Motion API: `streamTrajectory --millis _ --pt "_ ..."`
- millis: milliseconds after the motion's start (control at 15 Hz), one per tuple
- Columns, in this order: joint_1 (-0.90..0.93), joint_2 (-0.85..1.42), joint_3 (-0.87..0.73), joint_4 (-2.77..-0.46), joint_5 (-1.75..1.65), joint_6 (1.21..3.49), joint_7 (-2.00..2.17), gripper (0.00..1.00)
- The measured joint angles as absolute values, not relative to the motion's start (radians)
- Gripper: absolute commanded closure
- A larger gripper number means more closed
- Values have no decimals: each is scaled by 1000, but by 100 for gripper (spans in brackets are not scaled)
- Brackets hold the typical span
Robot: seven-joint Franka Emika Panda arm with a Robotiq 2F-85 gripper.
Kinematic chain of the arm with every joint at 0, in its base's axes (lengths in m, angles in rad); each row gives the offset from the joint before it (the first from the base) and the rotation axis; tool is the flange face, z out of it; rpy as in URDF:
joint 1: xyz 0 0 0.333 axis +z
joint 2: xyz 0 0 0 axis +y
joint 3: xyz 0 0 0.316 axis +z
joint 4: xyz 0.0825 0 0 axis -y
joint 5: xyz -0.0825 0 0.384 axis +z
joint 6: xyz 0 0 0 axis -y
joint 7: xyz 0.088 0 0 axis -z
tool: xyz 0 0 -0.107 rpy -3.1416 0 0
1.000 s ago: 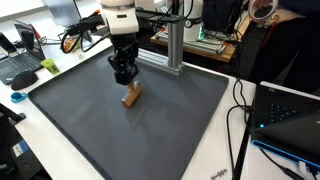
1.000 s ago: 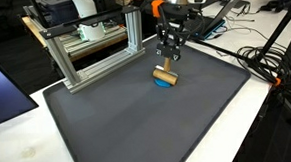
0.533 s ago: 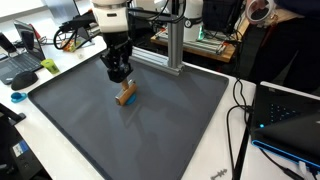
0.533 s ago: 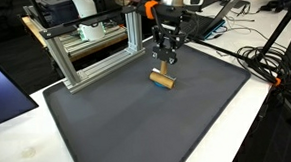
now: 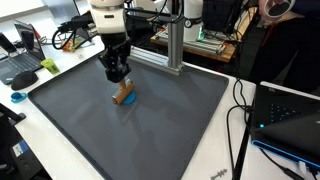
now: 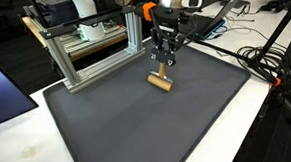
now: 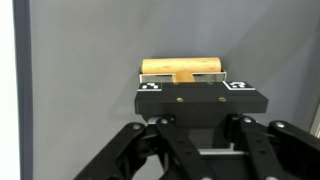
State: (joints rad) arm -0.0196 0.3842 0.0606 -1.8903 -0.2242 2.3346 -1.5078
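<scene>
1. The gripper [image 5: 118, 79] hangs straight down over the dark grey mat [image 5: 185, 115], with its fingers drawn together; in the wrist view a short wooden stub runs back between the fingertips, so the gripper [image 7: 186, 88] looks closed on the wooden cylinder [image 7: 182, 67].
2. The wooden cylinder [image 5: 123, 94] sits right under the fingertips, low over the mat and tilted in an exterior view; a blue patch [image 5: 129, 102] shows beneath it; whether it touches the mat I cannot tell.
3. In an exterior view the gripper [image 6: 164, 65] stands just in front of the aluminium frame [image 6: 89, 52], with the wooden cylinder [image 6: 161, 82] lying crosswise below it.
4. Against the frame a second ago, gripper and cylinder have shifted together a little across the mat, towards the side where the laptop [image 5: 20, 62] stands; the cylinder keeps its place under the fingertips.
5. The blue beneath the cylinder, plain a second ago in the view beside the frame, no longer shows there.
6. Mat, frame and laptop have not moved.
</scene>
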Motion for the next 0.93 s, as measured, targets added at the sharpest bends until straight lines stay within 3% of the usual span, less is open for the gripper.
streamTrajectory --millis 933 --pt "37 381 124 -1909 -227 2346 -1521 78"
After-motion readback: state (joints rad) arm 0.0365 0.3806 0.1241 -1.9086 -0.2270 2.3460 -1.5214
